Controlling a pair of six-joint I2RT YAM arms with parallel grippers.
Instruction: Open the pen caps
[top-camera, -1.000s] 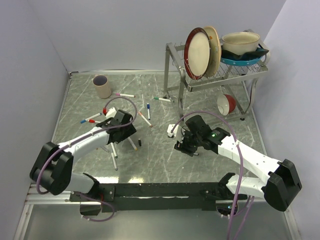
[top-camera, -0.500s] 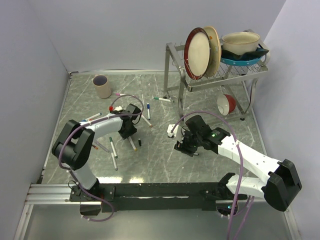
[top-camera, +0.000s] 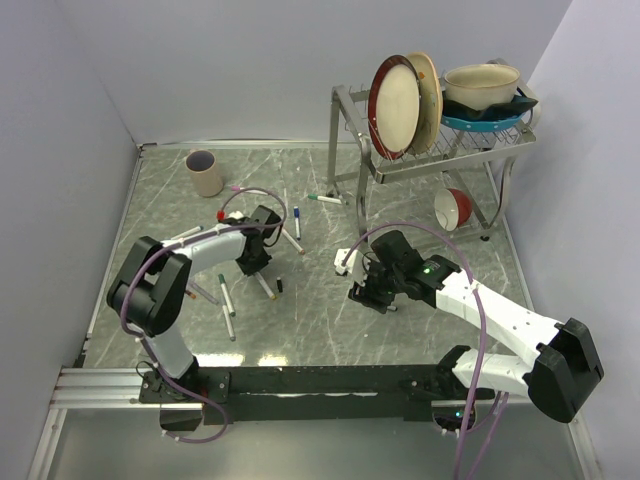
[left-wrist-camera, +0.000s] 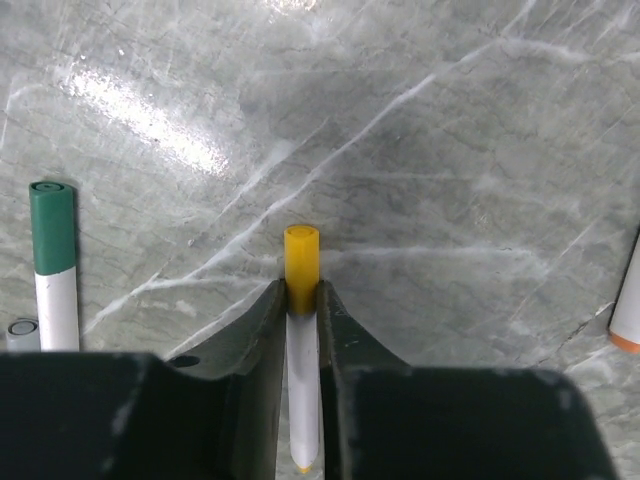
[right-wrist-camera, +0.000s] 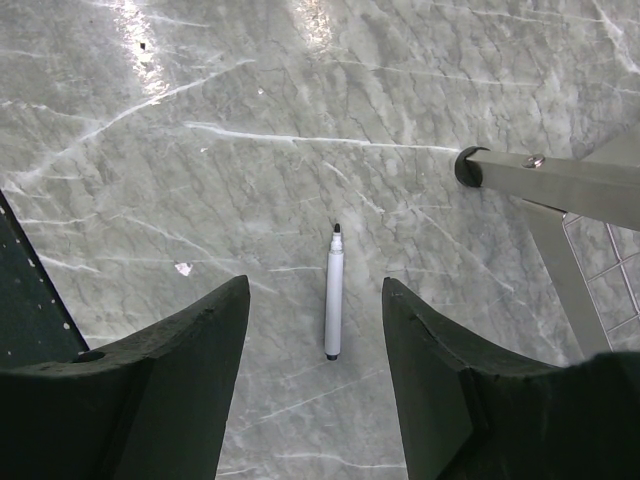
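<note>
In the left wrist view my left gripper (left-wrist-camera: 300, 292) is shut on a white pen (left-wrist-camera: 303, 390). Both fingers press the lower end of the yellow pen cap (left-wrist-camera: 301, 255), which sticks out ahead of the fingertips, still on the pen. From above, that gripper (top-camera: 252, 262) is low among several scattered pens. My right gripper (right-wrist-camera: 315, 282) hangs open over a grey uncapped pen (right-wrist-camera: 333, 300) with a black tip, lying on the table between its fingers without touching them. A green-capped pen (left-wrist-camera: 52, 215) lies to the left.
Capped pens lie about the marble table (top-camera: 300, 330), among them a blue one (top-camera: 296, 222), a green one (top-camera: 325, 198) and a pink one (top-camera: 248, 189). A beige cup (top-camera: 205, 172) stands back left. A metal dish rack (top-camera: 430, 150) with plates, a pot and a red bowl (top-camera: 455, 207) stands back right.
The left arm folded in and shifted its gripper slightly right over the yellow-capped pen, and its jaws closed onto the cap's lower end. The right arm has stayed still.
</note>
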